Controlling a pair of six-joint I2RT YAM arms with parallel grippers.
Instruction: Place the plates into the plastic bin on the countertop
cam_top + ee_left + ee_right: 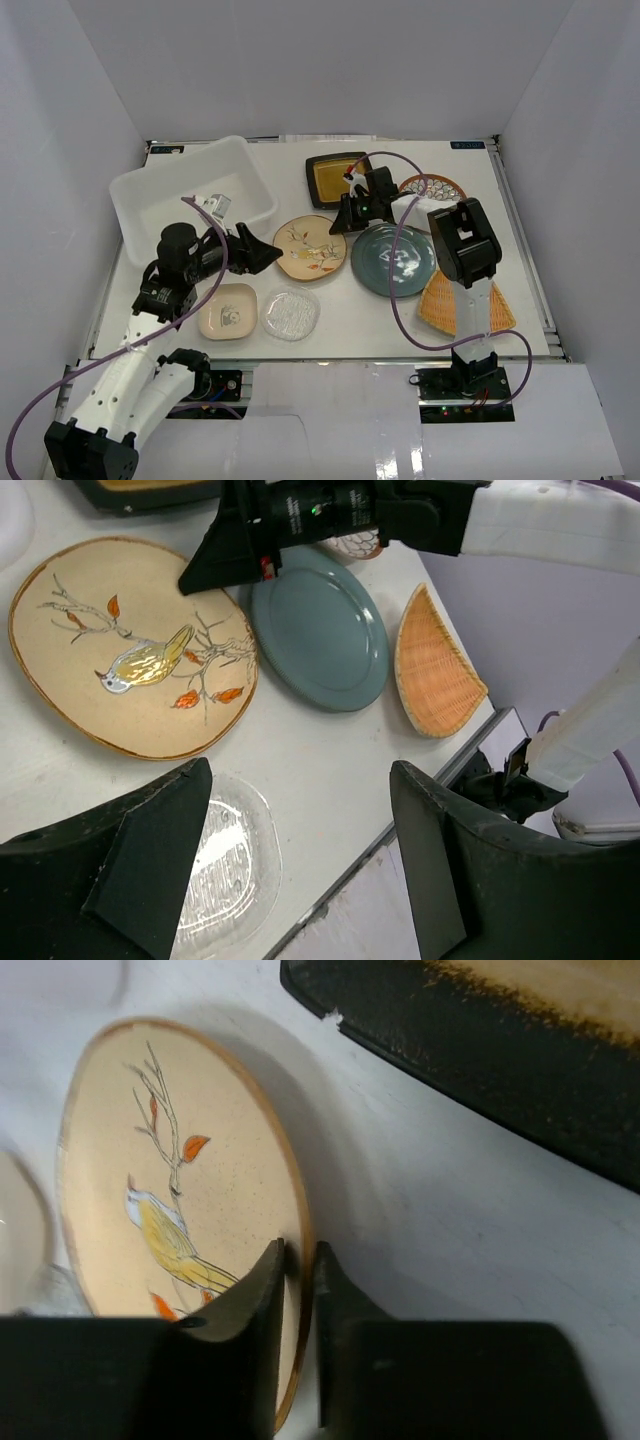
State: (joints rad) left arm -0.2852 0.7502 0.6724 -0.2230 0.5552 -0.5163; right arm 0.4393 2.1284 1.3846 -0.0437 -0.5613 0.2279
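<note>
Arm bases (pixel 470 378), wht countertop (pixel 352 318), plain wht walls (pixel 320 60)

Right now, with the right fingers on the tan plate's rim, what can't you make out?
- Patterned plate: top view, partly under the right arm.
- Orange woven plate: top view, same arm covers its middle.
- Amber square plate: right wrist view, cut off by the top edge.
- Tan plate: right wrist view, near edge behind the right fingers.

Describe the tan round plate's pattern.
Tan round plate: yellow bird on branches, orange leaves; left wrist view.
</note>
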